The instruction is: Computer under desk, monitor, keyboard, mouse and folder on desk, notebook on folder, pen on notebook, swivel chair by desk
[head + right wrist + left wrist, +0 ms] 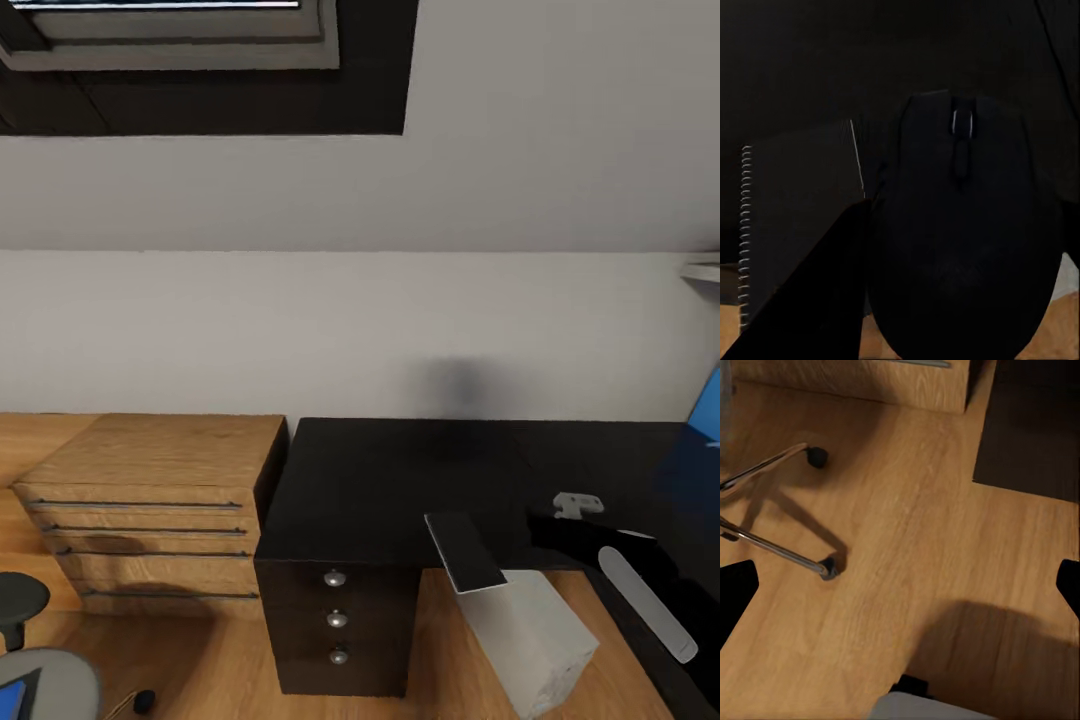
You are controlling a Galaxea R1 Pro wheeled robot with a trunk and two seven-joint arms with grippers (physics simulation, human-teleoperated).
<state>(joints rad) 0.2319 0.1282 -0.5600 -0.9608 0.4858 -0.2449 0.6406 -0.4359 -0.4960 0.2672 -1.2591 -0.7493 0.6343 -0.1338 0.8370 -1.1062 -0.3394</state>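
The desk (400, 470) has a glossy black top and a black drawer unit (338, 620). The light grey computer (535, 640) stands on the floor under it. The dark notebook (465, 552) lies on the desk and sticks out over its front edge. My right gripper (548, 522) hovers just right of it, low over the desk top. In the right wrist view the dark mouse (964, 232) sits close between the fingers, the spiral-bound notebook (795, 202) beside it. The swivel chair (60, 680) holds the blue folder (8, 697). My left gripper (900, 592) is open above the floor.
A light-wood dresser (150, 500) stands left of the desk against the white wall. The chair's chrome legs (772, 547) and black casters (830, 568) are on the plank floor under my left gripper. A blue surface (708, 405) shows at the right edge.
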